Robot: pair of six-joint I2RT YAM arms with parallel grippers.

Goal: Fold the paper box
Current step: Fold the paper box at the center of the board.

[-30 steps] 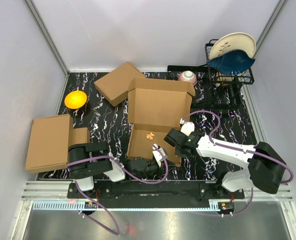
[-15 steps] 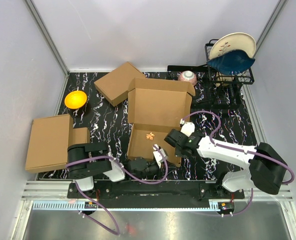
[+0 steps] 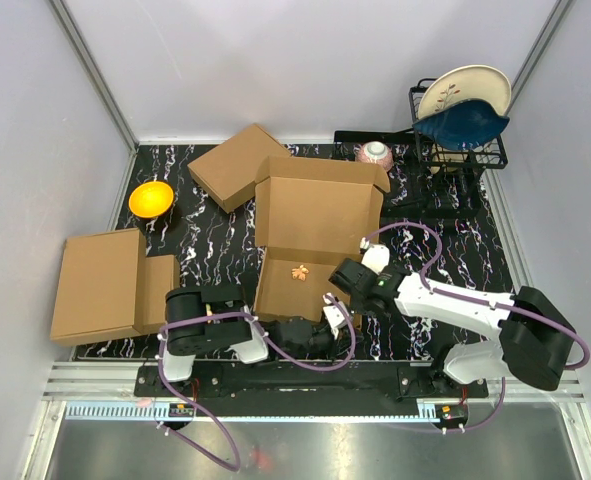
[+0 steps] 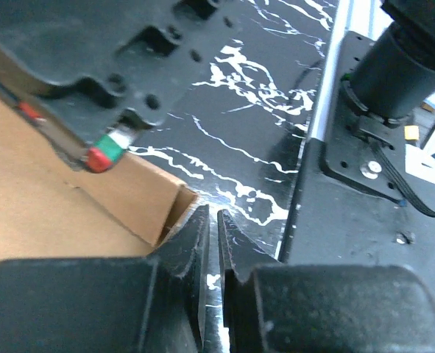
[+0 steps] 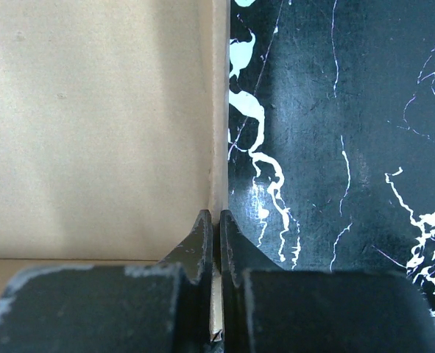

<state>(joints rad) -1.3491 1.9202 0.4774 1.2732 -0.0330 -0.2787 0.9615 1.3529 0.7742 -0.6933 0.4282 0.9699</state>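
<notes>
Seen from above, the box [image 3: 320,215] lies open in the middle of the mat [image 3: 215,262], its lid raised at the back. Only the right wrist view shows the right gripper [image 5: 216,218] clamped on the thin right wall. The left gripper [image 4: 213,218] sits almost closed beside the near right corner; whether it pinches cardboard I cannot tell.

Paper box [image 3: 315,215] centre; bowl [image 3: 150,198] left; dish rack [image 3: 475,158] behind right.
</notes>
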